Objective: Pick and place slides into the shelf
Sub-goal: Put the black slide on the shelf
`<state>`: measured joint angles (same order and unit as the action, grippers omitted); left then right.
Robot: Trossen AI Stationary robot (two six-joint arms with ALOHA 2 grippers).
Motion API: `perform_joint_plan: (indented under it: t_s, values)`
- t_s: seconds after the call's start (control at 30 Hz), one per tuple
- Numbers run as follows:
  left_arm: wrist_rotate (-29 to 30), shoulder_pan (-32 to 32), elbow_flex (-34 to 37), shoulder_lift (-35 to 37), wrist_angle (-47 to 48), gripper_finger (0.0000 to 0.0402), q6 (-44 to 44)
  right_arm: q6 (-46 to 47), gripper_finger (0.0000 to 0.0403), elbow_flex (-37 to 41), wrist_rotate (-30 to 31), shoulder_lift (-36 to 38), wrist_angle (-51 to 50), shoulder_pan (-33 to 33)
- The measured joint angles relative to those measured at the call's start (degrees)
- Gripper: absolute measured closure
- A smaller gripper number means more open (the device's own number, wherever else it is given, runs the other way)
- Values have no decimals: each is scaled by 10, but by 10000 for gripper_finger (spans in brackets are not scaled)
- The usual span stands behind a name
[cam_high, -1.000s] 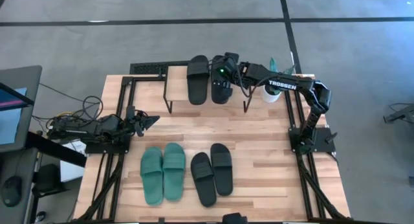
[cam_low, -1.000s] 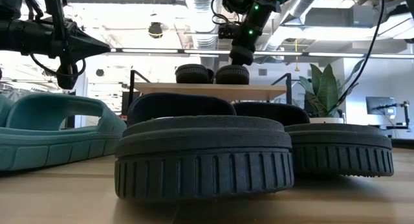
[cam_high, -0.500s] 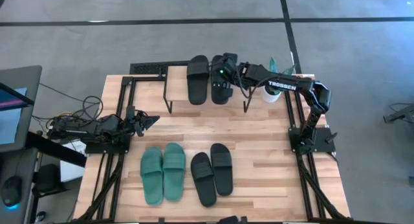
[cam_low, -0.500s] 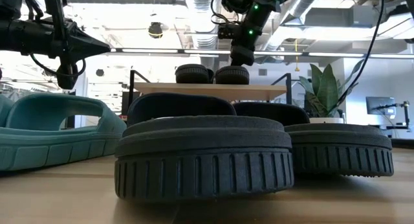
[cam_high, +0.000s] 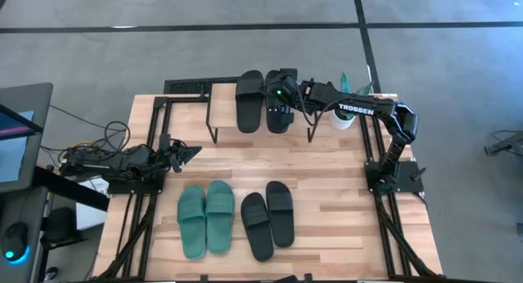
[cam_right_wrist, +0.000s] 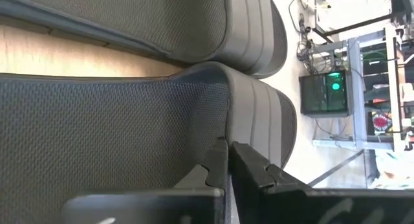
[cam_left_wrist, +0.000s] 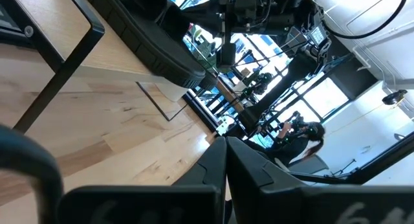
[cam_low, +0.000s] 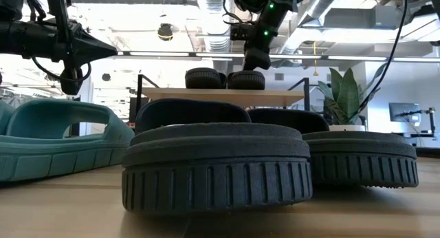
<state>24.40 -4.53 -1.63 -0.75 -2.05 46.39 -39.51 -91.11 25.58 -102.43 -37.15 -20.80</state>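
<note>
Two black slides lie side by side on the shelf (cam_high: 225,103) at the table's far side, the left slide (cam_high: 250,99) and the right slide (cam_high: 279,115). Their soles rest on the plank, as the low view (cam_low: 246,80) shows. My right gripper (cam_high: 274,90) is shut and points down over the right slide's far part; its wrist view shows the tips (cam_right_wrist: 228,149) over the footbed beside the ribbed strap. A dark green pair (cam_high: 206,219) and a black pair (cam_high: 268,217) lie on the table near the front. My left gripper (cam_high: 194,151) is shut and empty at the table's left. My right gripper's shut fingertips (cam_low: 256,62) come from above onto the right shelf slide's ribbed strap edge (cam_right_wrist: 249,120), near the slide's far end. Whether they touch it or stand just above it, I cannot tell. The slide lies flat on the shelf plank.
A potted plant (cam_high: 344,115) stands at the shelf's right end. The shelf's black legs (cam_high: 215,136) stand on the table. Bare wood lies between the shelf and the two pairs at the front. Cables lie off the left edge (cam_high: 98,144).
My right gripper has gone a little toward the table's left and near edge, over the right slide on the shelf. My left arm has kept still.
</note>
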Motion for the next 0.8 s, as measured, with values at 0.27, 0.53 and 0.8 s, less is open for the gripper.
perform_joint_plan:
  t_s: [0.27,0.53,0.8]
  values:
    - [0,0,0,0,0,401,0,43,390,0,-4,0,-3,-6]
    - [0,0,0,0,0,401,4,54,340,0,-17,0,-9,-6]
    - [-1,0,0,0,0,401,4,56,315,0,-17,0,-10,-4]
